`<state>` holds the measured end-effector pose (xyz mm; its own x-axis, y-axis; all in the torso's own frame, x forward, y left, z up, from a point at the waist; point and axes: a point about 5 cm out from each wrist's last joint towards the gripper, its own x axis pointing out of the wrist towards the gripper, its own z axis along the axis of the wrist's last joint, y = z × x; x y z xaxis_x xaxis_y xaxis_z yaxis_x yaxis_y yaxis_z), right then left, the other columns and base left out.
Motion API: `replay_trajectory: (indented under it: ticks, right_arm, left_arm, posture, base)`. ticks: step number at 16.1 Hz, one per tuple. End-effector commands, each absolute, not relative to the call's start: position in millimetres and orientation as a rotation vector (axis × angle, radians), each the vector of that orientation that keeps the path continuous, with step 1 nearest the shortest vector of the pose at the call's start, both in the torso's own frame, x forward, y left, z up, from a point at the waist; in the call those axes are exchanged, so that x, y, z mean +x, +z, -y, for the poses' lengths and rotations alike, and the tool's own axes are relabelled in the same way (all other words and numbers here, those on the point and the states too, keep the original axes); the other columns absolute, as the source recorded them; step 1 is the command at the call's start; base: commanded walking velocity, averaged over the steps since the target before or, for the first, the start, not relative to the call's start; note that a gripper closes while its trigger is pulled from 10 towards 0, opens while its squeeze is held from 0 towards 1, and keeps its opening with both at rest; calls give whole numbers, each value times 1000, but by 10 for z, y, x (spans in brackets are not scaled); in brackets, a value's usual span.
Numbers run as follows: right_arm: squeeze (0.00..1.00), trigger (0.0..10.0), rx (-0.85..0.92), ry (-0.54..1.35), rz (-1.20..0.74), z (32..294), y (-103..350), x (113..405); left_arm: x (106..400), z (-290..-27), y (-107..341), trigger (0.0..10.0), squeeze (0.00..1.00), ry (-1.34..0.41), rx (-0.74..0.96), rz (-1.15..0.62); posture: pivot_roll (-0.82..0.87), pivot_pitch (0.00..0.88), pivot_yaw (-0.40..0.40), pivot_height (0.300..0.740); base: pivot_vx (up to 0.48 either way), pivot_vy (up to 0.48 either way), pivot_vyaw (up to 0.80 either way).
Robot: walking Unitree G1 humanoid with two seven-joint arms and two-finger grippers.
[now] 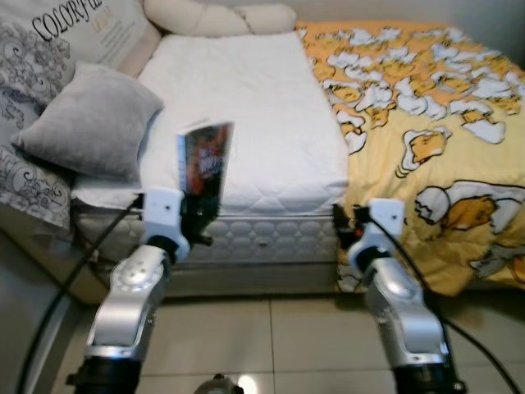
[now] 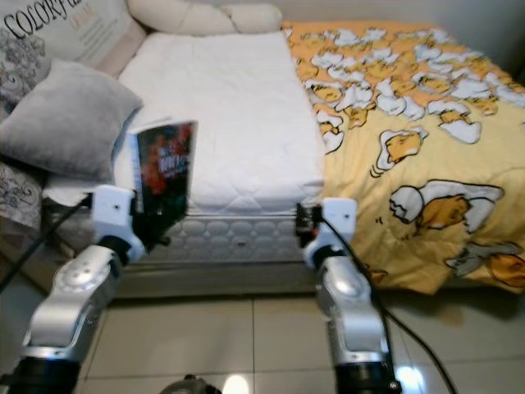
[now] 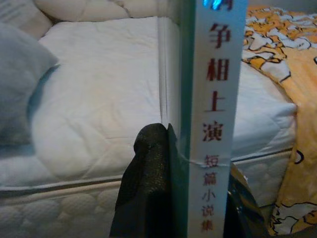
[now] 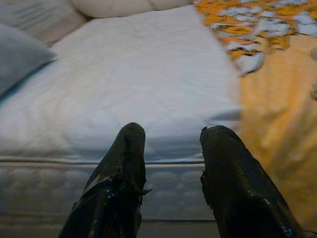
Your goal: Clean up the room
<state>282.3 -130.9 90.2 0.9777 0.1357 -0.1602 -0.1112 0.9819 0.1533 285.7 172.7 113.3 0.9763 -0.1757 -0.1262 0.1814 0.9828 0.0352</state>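
Observation:
My left gripper [image 1: 199,215] is shut on a book [image 1: 205,167] with a dark cover and red lettering, held upright in front of the near edge of the bed [image 1: 254,107]. In the left wrist view the book's pale spine [image 3: 214,119] with red characters stands between the black fingers [image 3: 148,188]. My right gripper [image 4: 171,144] is open and empty, held low before the mattress edge [image 4: 124,163], beside the yellow duvet [image 1: 435,123].
A grey cushion [image 1: 90,119] and a printed pillow [image 1: 49,49] lie at the bed's left side. Cream pillows [image 1: 217,16] sit at the head. The yellow duvet hangs over the right half. Tiled floor [image 1: 271,336] lies below me.

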Motion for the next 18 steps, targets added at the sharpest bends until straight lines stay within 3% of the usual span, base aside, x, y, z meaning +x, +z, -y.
replay_trajectory:
  ticks: [1,18]
  right_arm:
    - [0,10000,138,114,-160,1356,928,2845]
    - [0,10000,55,190,-147,1268,959,2922]
  left_arm:
    - [2894,-1712,1271,10000,0,-191,59,-56]
    - [2899,-1747,1270,10000,0,-185,88,-58]
  posture:
    - [41,0,23,740]
    - [62,0,6,740]
  base:
    - [334,0,0]
    - [344,0,47]
